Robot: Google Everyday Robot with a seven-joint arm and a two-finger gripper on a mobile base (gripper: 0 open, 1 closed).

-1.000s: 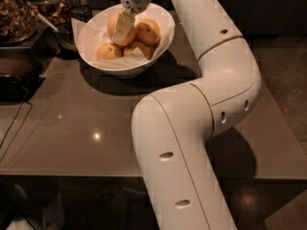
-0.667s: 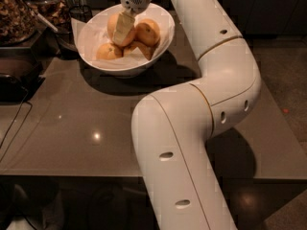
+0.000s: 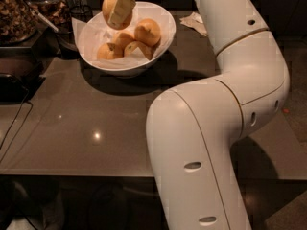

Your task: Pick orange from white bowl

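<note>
The white arm (image 3: 211, 143) fills the right half of the view. It rises from the near edge of the desk (image 3: 96, 128) and folds back toward the far edge, so the wrist comes down over the bowl from above.

The white bowl (image 3: 158, 51) sits near the far left corner of the desk. Its slanted rim is higher at the back, and it is lined with white paper (image 3: 88, 32), probably to cushion the fruit.

The orange (image 3: 111, 5) is out of the bowl and hangs above its far rim, clear of the rest. The gripper (image 3: 116, 17) is at the top of the view, over the bowl. Its fingers (image 3: 122, 8) are clamped on the orange, one pale finger lying down the fruit's right face. The pick looks essentially done, though a smooth round skin could slip in a flat two-finger hold.

Four other oranges (image 3: 147, 31) lie clustered in the bowl's hollow, touching one another. A crumpled paper scrap (image 3: 194, 22) lies by the far edge, beside the arm.
</note>
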